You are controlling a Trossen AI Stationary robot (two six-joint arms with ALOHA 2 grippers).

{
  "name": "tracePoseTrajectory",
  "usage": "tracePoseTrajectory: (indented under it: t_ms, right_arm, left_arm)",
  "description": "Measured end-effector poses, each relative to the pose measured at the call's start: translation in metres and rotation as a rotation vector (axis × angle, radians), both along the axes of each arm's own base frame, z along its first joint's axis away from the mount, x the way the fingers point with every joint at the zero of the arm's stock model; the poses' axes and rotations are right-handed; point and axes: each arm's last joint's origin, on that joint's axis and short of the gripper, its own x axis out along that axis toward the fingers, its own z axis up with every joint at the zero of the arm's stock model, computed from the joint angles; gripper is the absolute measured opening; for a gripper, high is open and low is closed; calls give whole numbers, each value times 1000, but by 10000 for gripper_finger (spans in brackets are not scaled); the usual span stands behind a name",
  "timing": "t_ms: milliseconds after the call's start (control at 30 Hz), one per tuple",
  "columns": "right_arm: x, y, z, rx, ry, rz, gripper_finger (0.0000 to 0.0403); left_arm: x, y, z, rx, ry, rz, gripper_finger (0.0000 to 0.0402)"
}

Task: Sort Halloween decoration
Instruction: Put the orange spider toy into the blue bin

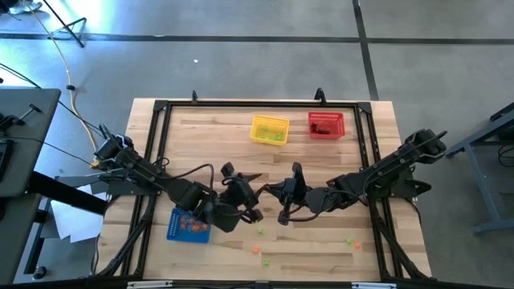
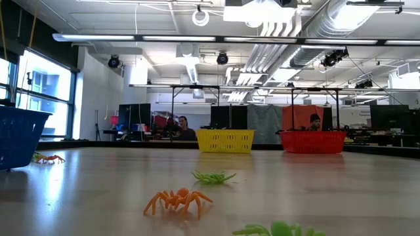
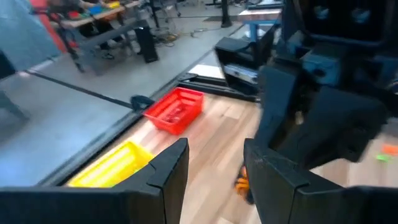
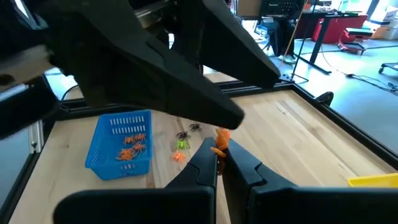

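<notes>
My right gripper [image 1: 271, 193] [image 4: 219, 152] is shut on an orange trinket [image 4: 220, 138] above the table's middle. My left gripper [image 1: 250, 195] [image 3: 214, 162] faces it, open, and its fingers [image 4: 186, 68] stand on either side of the right gripper's tips. The same orange trinket [image 3: 240, 182] shows close by one left finger; whether it touches that finger I cannot tell. More orange trinkets [image 4: 129, 146] lie in the blue basket [image 1: 189, 225]. Loose ones lie on the table: an orange spider [image 2: 177, 200], green spiders [image 2: 213, 176] [image 2: 279, 229] and black ones [image 4: 186, 132]. My right gripper pinches the orange trinket [image 4: 219, 144] between its two fingers, at their free ends. The trinket sticks out past the tips and is lifted clear of the table.
The yellow basket [image 1: 269, 128] and the red basket [image 1: 325, 124] stand near the far edge. Small trinkets [image 1: 255, 249] [image 1: 349, 239] dot the near part of the table. A black frame [image 1: 161, 108] runs round the table. People [image 2: 184, 124] sit in the room behind.
</notes>
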Motion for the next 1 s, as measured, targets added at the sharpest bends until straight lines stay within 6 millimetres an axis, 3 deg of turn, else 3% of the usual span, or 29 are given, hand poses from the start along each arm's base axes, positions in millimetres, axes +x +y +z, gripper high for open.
tracePoseTrajectory:
  t_ms: [467, 567, 767, 1000]
  right_arm:
    - [0, 0, 1, -19, -6, 4, 0]
    - [0, 0, 1, -20, -6, 4, 0]
    - [0, 0, 1, -20, -4, 4, 0]
    - [0, 0, 1, -20, -4, 5, 0]
  left_arm:
    - [2, 0, -1, -73, -8, -43, 138]
    - [2, 1, -2, -81, 2, -57, 113]
    - [2, 1, -2, -86, 17, -73, 13]
    - [2, 1, -2, -82, 21, -78, 2]
